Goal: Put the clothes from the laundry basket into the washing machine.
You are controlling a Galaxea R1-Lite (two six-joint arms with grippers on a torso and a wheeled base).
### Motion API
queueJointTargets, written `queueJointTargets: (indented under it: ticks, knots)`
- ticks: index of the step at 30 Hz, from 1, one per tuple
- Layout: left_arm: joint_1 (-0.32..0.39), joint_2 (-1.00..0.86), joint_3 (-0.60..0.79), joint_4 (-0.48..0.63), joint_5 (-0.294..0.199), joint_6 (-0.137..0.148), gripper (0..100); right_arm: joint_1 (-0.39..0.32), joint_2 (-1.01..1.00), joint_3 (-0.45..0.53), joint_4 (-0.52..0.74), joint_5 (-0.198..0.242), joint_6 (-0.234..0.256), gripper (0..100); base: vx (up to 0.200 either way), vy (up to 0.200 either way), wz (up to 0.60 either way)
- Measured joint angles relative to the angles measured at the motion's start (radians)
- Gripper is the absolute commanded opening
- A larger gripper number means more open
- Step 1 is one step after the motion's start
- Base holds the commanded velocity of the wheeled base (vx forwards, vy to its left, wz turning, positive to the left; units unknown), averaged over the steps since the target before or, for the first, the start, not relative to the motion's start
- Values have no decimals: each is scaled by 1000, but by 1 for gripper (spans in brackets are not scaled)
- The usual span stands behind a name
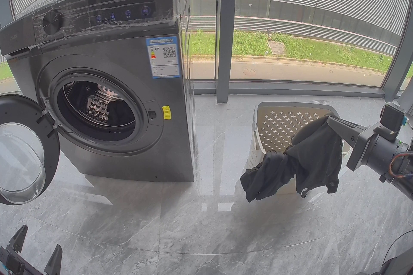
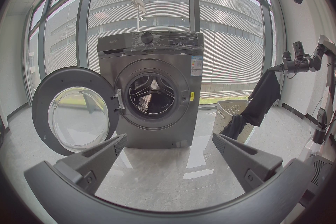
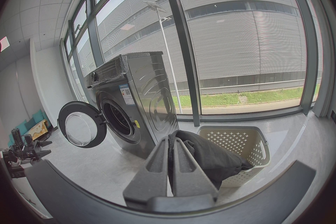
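Note:
A grey front-loading washing machine stands at the left with its round door swung open and its drum dark inside. A cream laundry basket sits on the floor to its right. My right gripper is shut on a black garment, which hangs over the basket's front rim. The same garment shows pinched between the shut fingers in the right wrist view. My left gripper hangs open and holds nothing, low at the near left, facing the machine.
The floor is glossy grey marble tile. A glass window wall with a grey pillar runs behind the machine and basket. The open door juts out to the machine's left.

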Motion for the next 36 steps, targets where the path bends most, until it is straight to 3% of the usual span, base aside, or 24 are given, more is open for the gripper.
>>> queueJointTargets:
  ticks: [14,20,36]
  knots:
    - [0,0,0,1,0,0,100,41,0,8,-11,8,1,0,0,200,0]
    - [0,0,0,0,0,0,100,54,0,10,-14,14,2,0,0,0,0]
    - [0,0,0,0,0,0,100,69,-1,8,-17,20,2,0,-200,0,0]
